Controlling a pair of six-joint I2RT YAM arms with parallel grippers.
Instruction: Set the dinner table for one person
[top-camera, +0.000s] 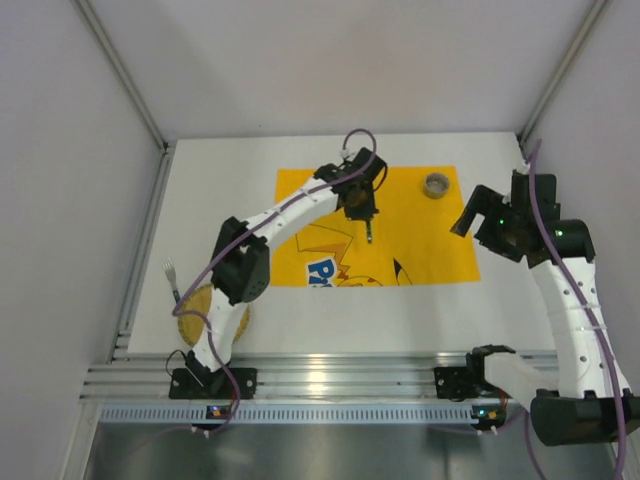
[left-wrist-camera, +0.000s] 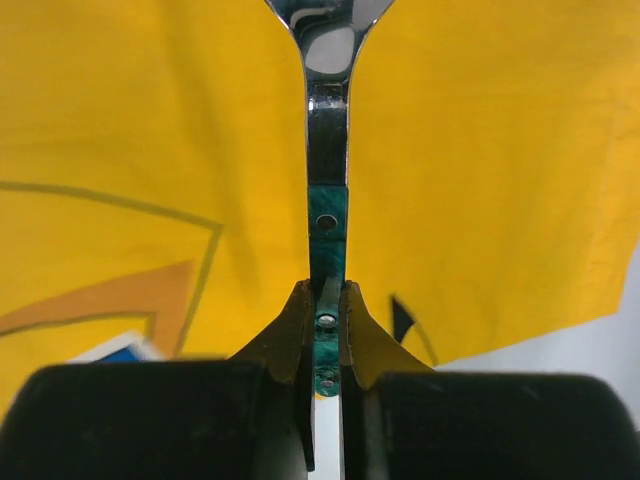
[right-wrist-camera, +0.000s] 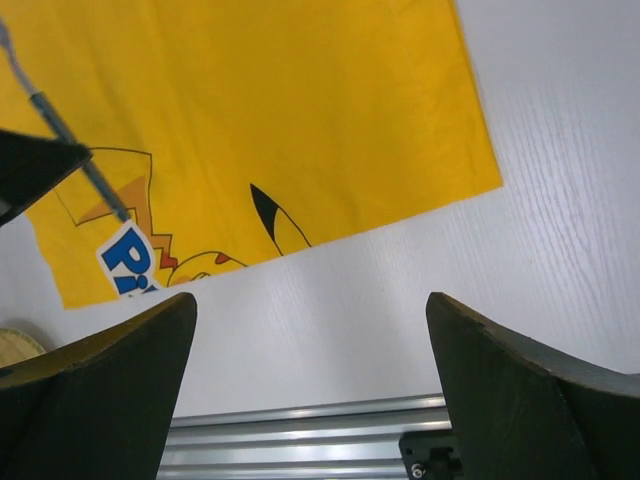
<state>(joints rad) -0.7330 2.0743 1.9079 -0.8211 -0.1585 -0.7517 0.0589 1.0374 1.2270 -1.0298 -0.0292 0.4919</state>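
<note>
Cutlery-placing step, I'd say: the left gripper (left-wrist-camera: 325, 300), clamped on a green-handled steel spoon (left-wrist-camera: 327, 150) over the yellow printed cloth placemat (left-wrist-camera: 500, 150) on the plain white tabletop (top-camera: 330, 315), should next lower and release it, while the right gripper (right-wrist-camera: 310, 300) gapes empty.

1. The polished metal utensil (left-wrist-camera: 327, 130) at the centre of my left wrist view is mirror-glossy and smooth; its mottled green handle looks like plastic.
2. The yellow printed cloth placemat (left-wrist-camera: 480, 150) is matt and finely woven.
3. The large white rectangular dinner table (right-wrist-camera: 560, 200) is matt and faintly grained.
4. The black fingers (right-wrist-camera: 110, 380) of my right gripper (right-wrist-camera: 310, 300) look like dull plastic.
5. The silver metal rail (right-wrist-camera: 300, 430) at the bottom edge has a brushed sheen.
</note>
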